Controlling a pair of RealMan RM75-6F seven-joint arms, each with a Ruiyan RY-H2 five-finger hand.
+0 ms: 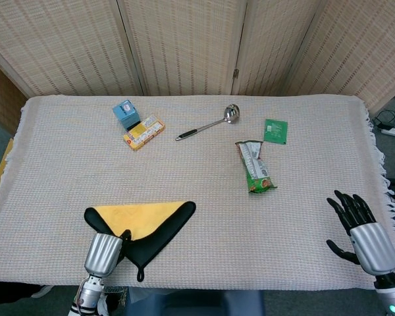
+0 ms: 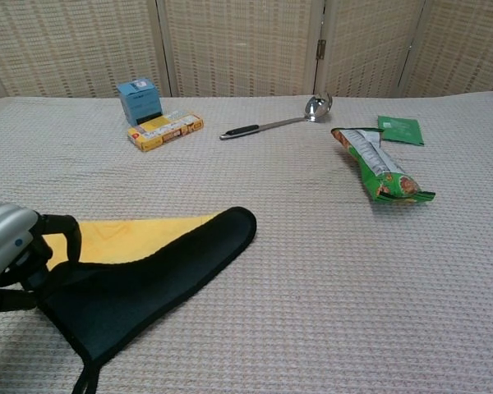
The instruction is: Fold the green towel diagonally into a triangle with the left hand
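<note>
The green towel (image 1: 161, 227) lies near the table's front left, so dark that it looks almost black. It is partly turned over, and its yellow underside (image 1: 139, 213) faces up along the far edge. My left hand (image 1: 103, 253) grips the towel's lifted corner at the front edge. In the chest view the same hand (image 2: 6, 246) holds the towel (image 2: 148, 275) at its left side. A hanging loop (image 1: 140, 272) sticks out at the near corner. My right hand (image 1: 363, 234) hovers at the front right with its fingers spread and holds nothing.
At the back left stand a blue box (image 1: 126, 113) and a yellow box (image 1: 144, 131). A metal spoon (image 1: 207, 124) lies mid-back. A green snack packet (image 1: 256, 167) and a small green sachet (image 1: 276, 130) lie right of centre. The table's front edge is just below the towel.
</note>
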